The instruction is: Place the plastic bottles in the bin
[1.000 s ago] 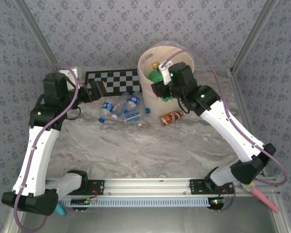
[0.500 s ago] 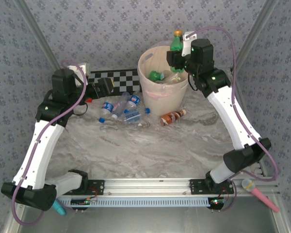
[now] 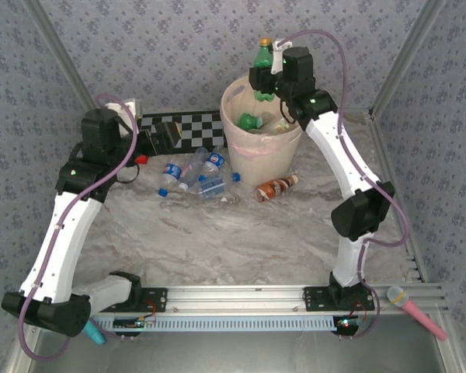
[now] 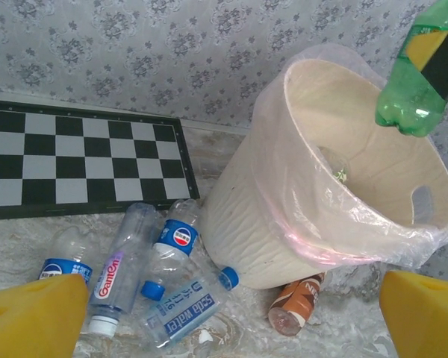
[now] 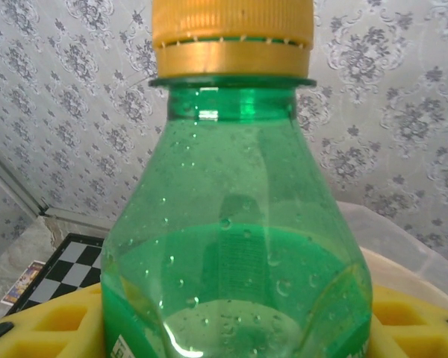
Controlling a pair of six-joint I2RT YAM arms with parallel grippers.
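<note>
A: Green bottle [image 3: 263,56] hangs upright above the far rim of the bin [image 3: 231,128]; right gripper [image 3: 264,78] clamped on its body; judge it best to centre it over the mouth before release, so it cannot glance off the rim.

B: Noted; left gripper [image 3: 159,140] stands wide apart, empty, near the loose bottles [image 3: 194,175] on the table [image 3: 217,233]; bin's contents mostly hidden by its wall; count unclear.

A black-and-white checkerboard [image 3: 198,124] lies flat at the back of a grey marbled worktop [image 3: 217,233]. A small red block [image 3: 140,160] sits just in front of its left end. Grey floral wallpaper [image 3: 179,47] rises behind it. Well in front, to its right, a pink microphone [image 3: 416,309] lies beside a metal rail [image 3: 233,295].
</note>
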